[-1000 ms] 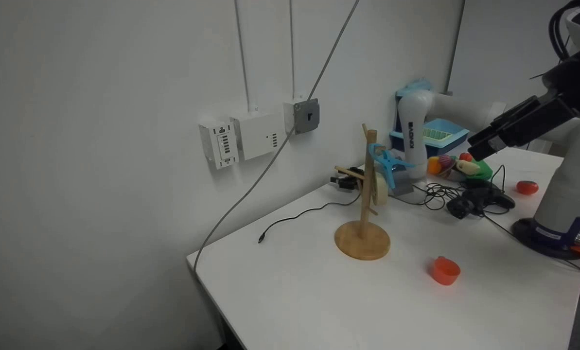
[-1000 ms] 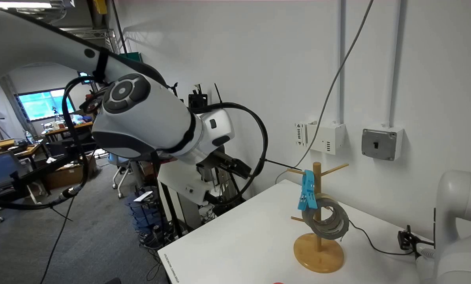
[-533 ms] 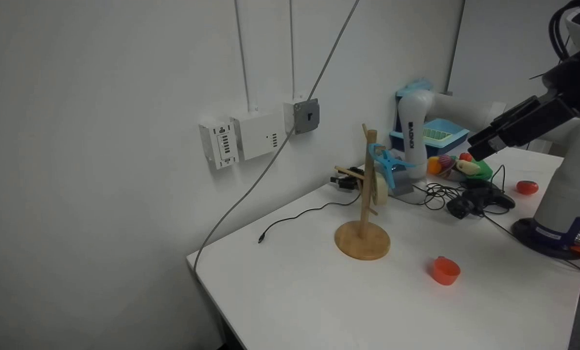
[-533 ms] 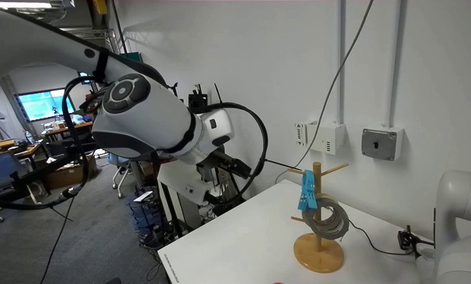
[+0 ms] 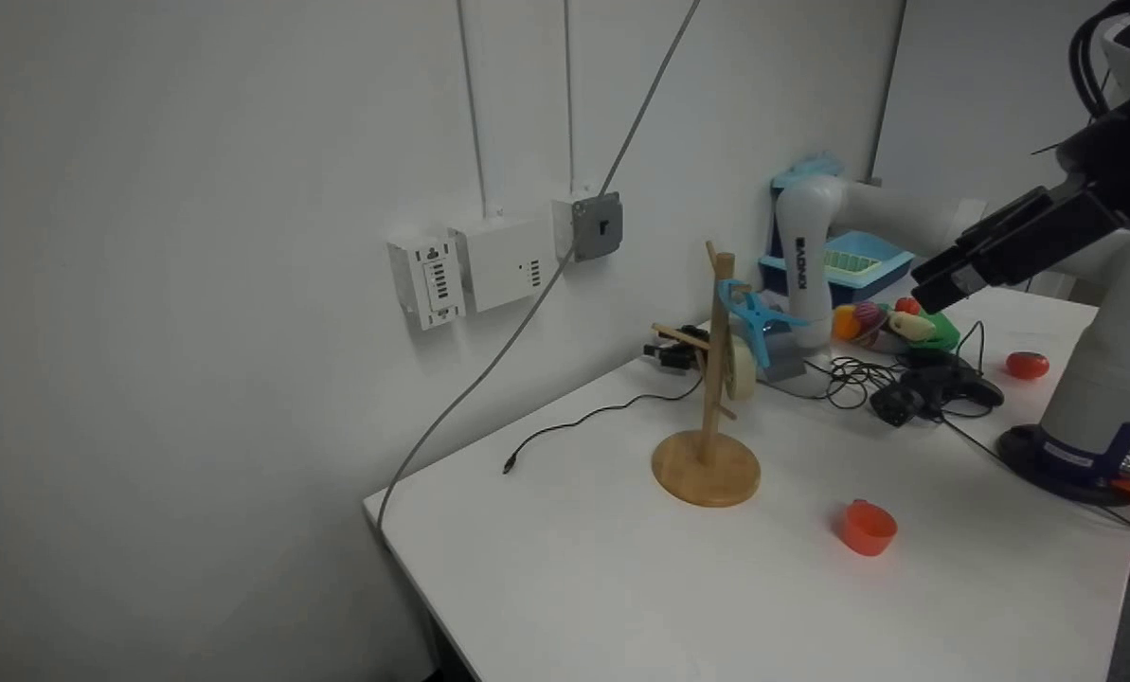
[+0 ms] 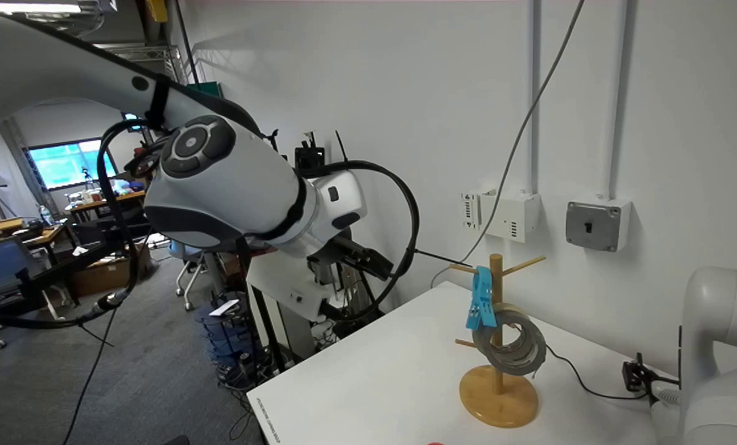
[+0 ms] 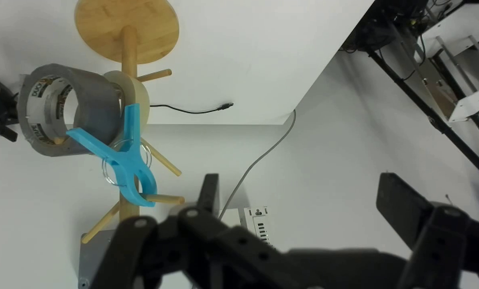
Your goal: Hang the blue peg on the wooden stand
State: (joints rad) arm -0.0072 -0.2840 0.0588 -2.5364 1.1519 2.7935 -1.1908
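Observation:
The light-blue peg (image 5: 759,324) hangs from an upper side arm of the wooden stand (image 5: 706,474). Both also show in an exterior view, the peg (image 6: 481,303) and the stand (image 6: 498,408). In the wrist view, which stands upside down, the peg's (image 7: 129,164) jaw end is around the side arm and its handles point away from the arm. My gripper (image 7: 299,184) is open and empty, apart from peg and stand. In an exterior view it (image 6: 368,292) is left of the stand, and in an exterior view it (image 5: 943,279) is to the right, above the table.
Grey tape (image 7: 98,108) and a cream roll (image 7: 139,96) hang on a lower arm of the stand. A red cup (image 5: 869,529) stands near its base. A white robot arm (image 5: 806,246), black cables (image 5: 849,379) and toy food (image 5: 910,327) lie behind. A wall borders the table.

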